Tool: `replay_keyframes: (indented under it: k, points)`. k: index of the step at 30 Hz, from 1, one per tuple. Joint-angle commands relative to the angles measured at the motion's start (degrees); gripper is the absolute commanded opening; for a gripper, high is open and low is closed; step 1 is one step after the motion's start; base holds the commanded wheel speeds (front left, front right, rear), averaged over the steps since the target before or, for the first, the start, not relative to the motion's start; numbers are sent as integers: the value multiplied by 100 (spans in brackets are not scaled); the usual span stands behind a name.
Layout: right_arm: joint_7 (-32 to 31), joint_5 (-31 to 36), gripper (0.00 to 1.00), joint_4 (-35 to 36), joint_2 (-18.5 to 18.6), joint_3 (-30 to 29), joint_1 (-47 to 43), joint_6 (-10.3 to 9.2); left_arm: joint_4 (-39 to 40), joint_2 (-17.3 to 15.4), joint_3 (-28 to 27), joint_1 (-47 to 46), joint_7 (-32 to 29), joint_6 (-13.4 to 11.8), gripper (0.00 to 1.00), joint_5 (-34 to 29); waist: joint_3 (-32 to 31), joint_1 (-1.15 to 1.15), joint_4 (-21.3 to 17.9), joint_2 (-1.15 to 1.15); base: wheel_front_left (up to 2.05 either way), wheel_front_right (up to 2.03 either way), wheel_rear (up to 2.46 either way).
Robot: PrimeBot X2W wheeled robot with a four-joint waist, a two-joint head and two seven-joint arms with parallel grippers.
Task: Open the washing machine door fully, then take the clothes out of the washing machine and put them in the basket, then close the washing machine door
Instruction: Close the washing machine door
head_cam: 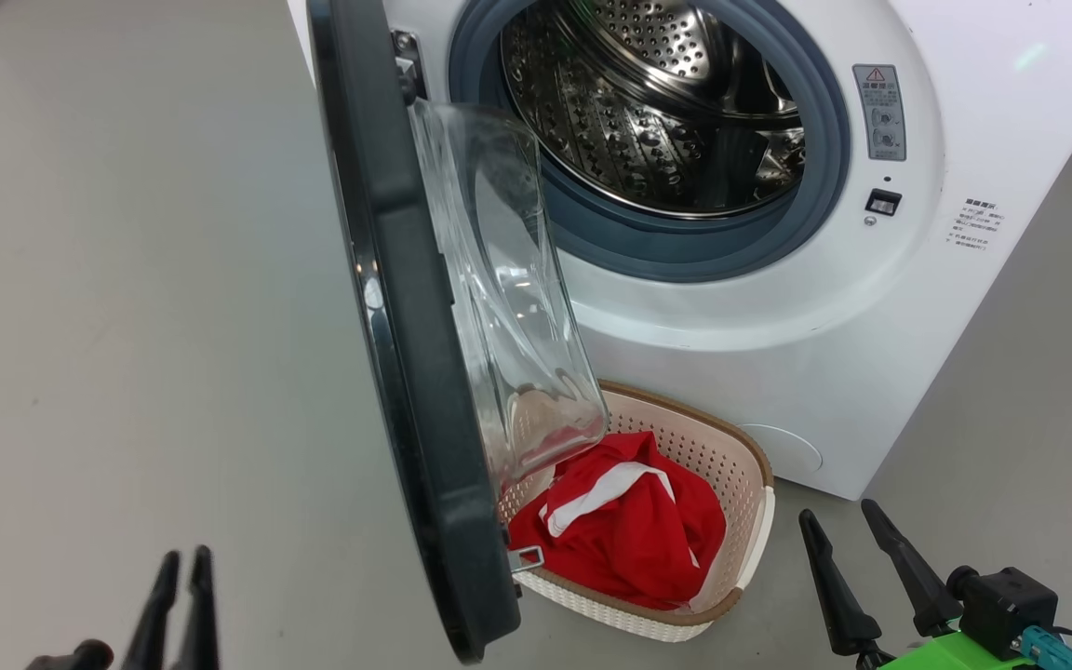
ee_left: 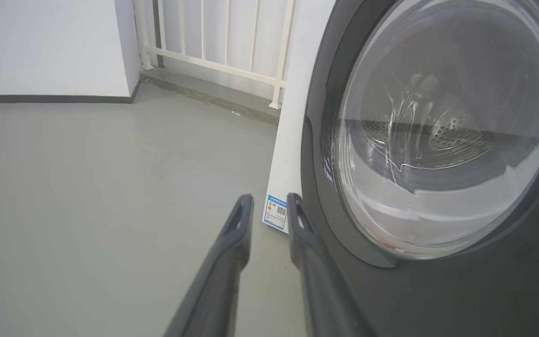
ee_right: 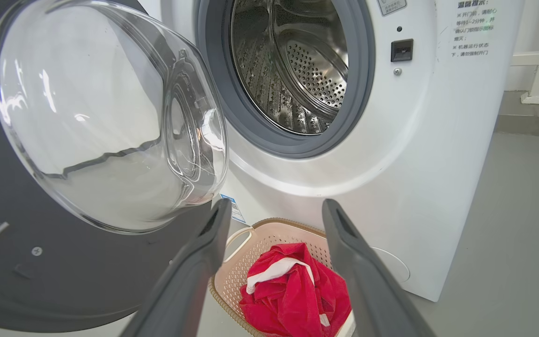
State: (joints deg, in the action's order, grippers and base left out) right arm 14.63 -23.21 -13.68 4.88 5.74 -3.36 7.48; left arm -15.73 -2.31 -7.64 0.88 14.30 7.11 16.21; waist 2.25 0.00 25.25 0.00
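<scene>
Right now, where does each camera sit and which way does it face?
Head view: on the head, facing forward and down at the washing machine, its open door and the basket of red clothes; left hand, right hand below.
Left wrist view: on the left arm, looking along its fingers at the door's outer face.
Right wrist view: on the right arm, looking along its fingers at the drum and basket.
Shared by head and right wrist: drum, basket, clothes.
</scene>
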Motion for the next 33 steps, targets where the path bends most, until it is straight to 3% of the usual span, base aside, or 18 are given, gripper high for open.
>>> replay_keyframes:
  k: [1,4,7,10,13,17,21,25,33]
  points:
    - [37,-1,100,125,33,101,208,1,226,-57,-146,-265,70,36,0,166,5,0,0,0,0,0,0]
    - [37,0,100,126,24,96,212,1,328,-57,-94,-336,70,37,0,573,10,0,-7,0,0,0,0]
    - [37,2,100,128,14,102,213,1,337,-66,-15,-454,70,37,0,1394,13,0,-25,0,0,0,0]
    - [37,1,100,130,5,111,219,1,374,-121,44,-601,70,37,0,2735,24,0,-59,0,0,0,0]
    - [37,-3,100,134,-2,104,224,1,513,-400,421,-685,30,37,0,4269,47,0,-95,0,0,0,0]
    - [37,-1,100,137,-11,91,237,1,1048,-852,665,-715,-610,37,0,6285,80,0,-146,0,0,0,0]
    - [37,4,100,142,-23,86,255,1,1517,-1159,602,-637,-1472,37,0,7534,120,0,-210,0,0,0,0]
    - [37,10,100,153,-30,83,284,1,1724,-1307,556,-496,-2762,37,0,8340,178,0,-265,0,0,0,0]
    - [37,17,100,157,-36,65,333,1,1896,-1216,432,-376,-4328,37,0,8539,253,0,-353,0,0,0,0]
